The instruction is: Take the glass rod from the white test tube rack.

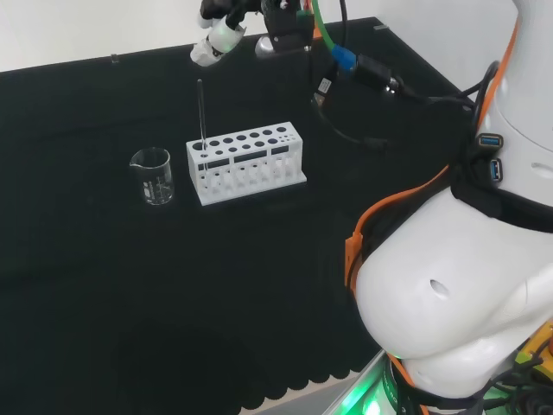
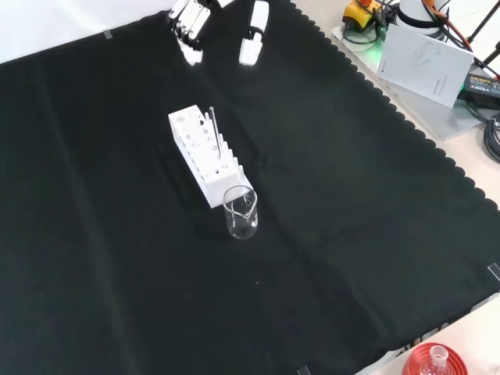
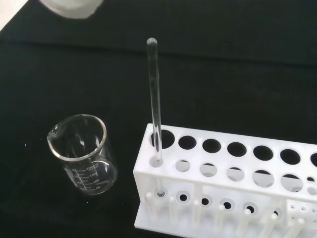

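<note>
1. The glass rod (image 1: 200,112) stands upright in the end hole of the white test tube rack (image 1: 246,162), at the rack's left end in the head view; its lower tip sits down inside the rack and its rounded top rises well above the rack's upper plate

2. In the wrist view the glass rod (image 3: 155,104) passes through a corner hole of the rack (image 3: 233,183); the neighbouring holes hold nothing

3. The robot hand (image 1: 218,36) hovers at the top edge of the head view, above and a little to the right of the rod's top, clear of it and not touching rod or rack

4. In the front view the robot hand (image 2: 190,27) is at the top edge, beyond the far end of the rack (image 2: 205,156); the rod (image 2: 212,129) stands at the rack's right-hand side in that view, apart from the fingers

5. The fingers (image 2: 254,35) look extended and spread, and they hold nothing

6. A clear glass beaker (image 1: 153,175) stands on the table (image 1: 259,285) just beside the rack's rod end, to its left in the head view and nearer the camera in the front view; no contents are visible in it

7. A red ribbed stand with a flask neck (image 2: 434,361) sits at the lower right corner of the front view, well apart from the rack
</note>
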Tool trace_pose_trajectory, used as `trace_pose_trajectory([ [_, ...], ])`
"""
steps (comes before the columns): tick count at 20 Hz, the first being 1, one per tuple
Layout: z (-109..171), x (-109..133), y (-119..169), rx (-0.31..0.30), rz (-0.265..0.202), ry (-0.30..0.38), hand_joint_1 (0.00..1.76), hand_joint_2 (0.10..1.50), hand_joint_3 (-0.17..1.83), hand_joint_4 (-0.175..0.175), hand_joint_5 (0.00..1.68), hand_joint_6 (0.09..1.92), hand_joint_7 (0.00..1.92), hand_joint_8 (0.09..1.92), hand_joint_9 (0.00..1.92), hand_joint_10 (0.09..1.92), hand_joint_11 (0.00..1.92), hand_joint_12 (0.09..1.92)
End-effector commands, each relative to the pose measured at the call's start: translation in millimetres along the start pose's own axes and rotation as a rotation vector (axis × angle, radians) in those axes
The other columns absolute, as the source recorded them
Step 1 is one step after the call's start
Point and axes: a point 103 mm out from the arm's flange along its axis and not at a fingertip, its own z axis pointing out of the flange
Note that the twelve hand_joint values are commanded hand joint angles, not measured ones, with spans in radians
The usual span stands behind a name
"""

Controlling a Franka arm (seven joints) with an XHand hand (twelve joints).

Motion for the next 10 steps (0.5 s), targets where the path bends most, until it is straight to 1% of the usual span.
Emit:
trace_pose_trajectory([
  [1, 9.4, 3.0, 10.8, 0.014, -0.020, -0.016, 0.84, 0.81, 0.17, -0.175, 0.37, 0.60, 0.42, 0.92, 0.39, 0.98, 0.19, 1.46],
  [3, 14.1, 4.0, 13.4, 0.011, -0.037, -0.022, 0.86, 0.76, 0.25, -0.175, 0.37, 0.63, 0.43, 0.91, 0.40, 0.98, 0.21, 1.46],
  [6, 22.8, 5.6, 17.3, 0.025, -0.052, -0.037, 0.87, 0.65, 0.42, -0.175, 0.38, 0.64, 0.47, 0.90, 0.44, 0.96, 0.26, 1.44],
  [10, 35.7, 4.7, 23.1, 0.049, -0.056, -0.038, 0.88, 0.60, 0.50, -0.175, 0.41, 0.66, 0.51, 0.90, 0.47, 0.95, 0.29, 1.44],
])
